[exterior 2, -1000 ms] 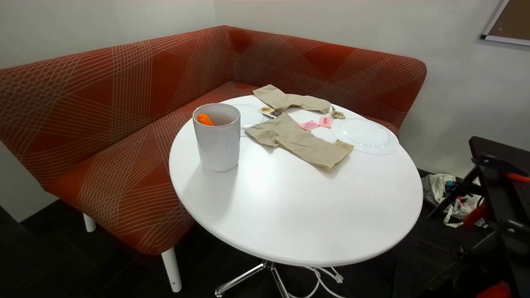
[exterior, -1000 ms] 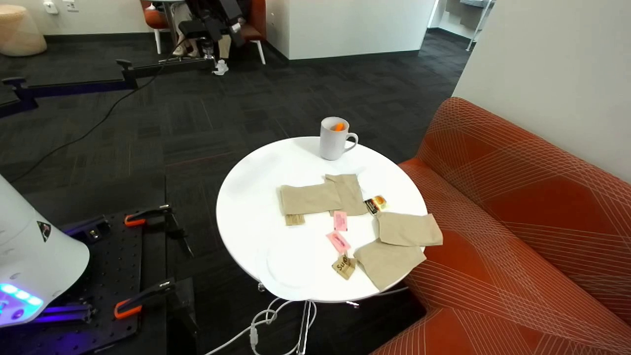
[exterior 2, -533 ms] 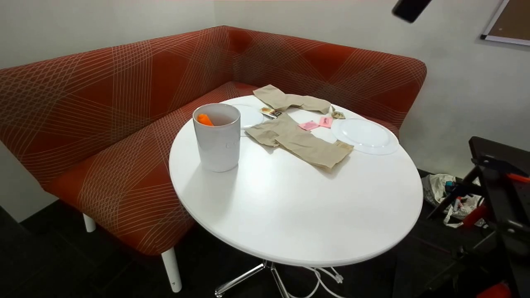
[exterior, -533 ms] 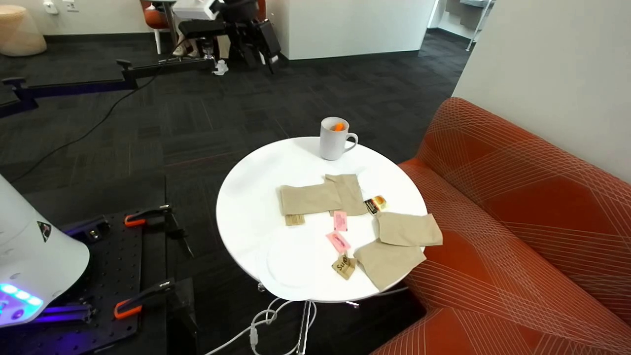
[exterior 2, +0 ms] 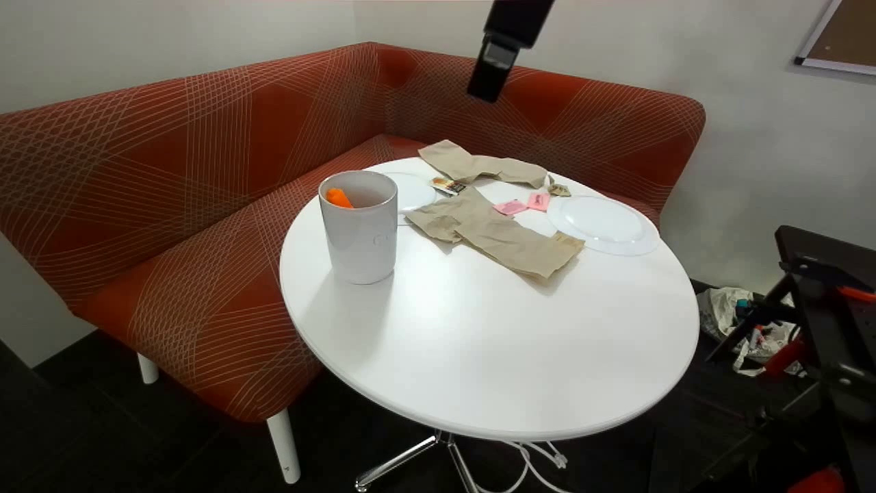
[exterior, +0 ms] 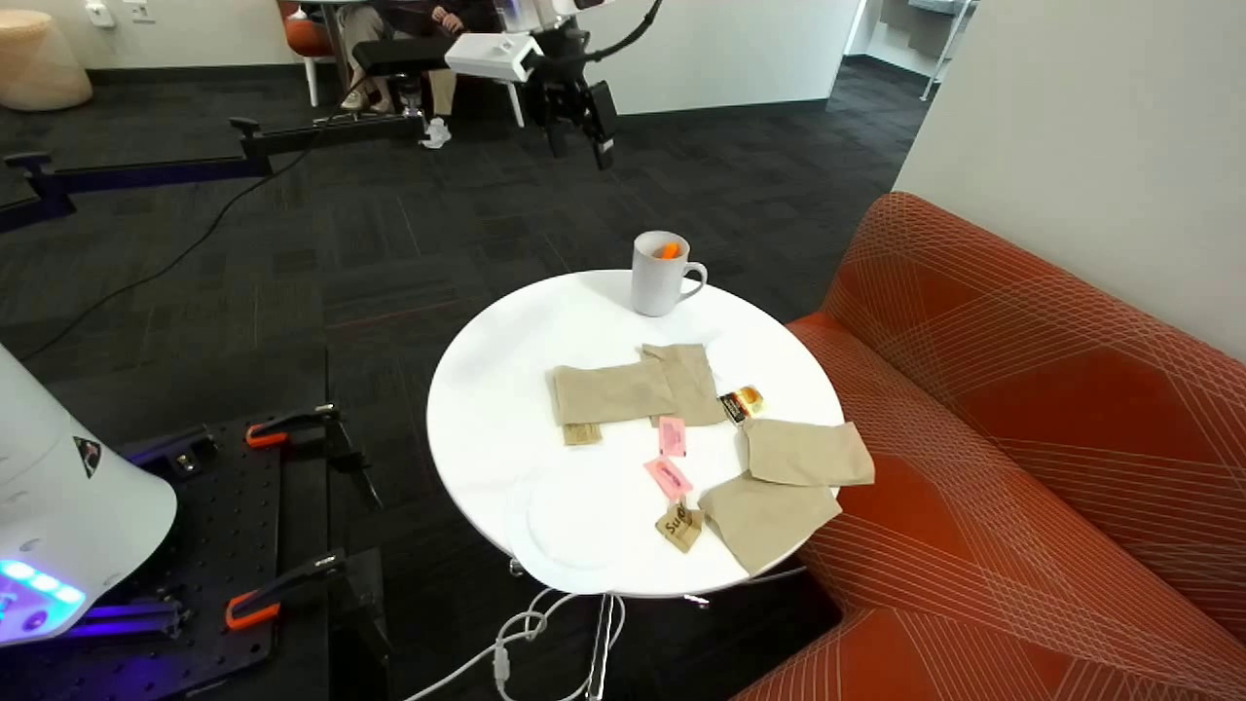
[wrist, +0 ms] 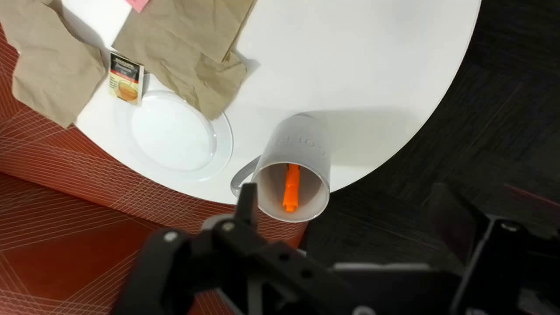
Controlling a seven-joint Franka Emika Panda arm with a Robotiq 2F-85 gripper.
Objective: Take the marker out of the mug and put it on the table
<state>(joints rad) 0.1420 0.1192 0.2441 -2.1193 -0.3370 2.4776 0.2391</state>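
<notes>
Gripper: shifted towards the mug; we see jaws wide apart
Marker: still inside
Mug: upright on table

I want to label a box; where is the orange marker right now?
The orange marker is inside the white mug, just below centre in the wrist view. A round plate lies left of the mug in that picture.
</notes>
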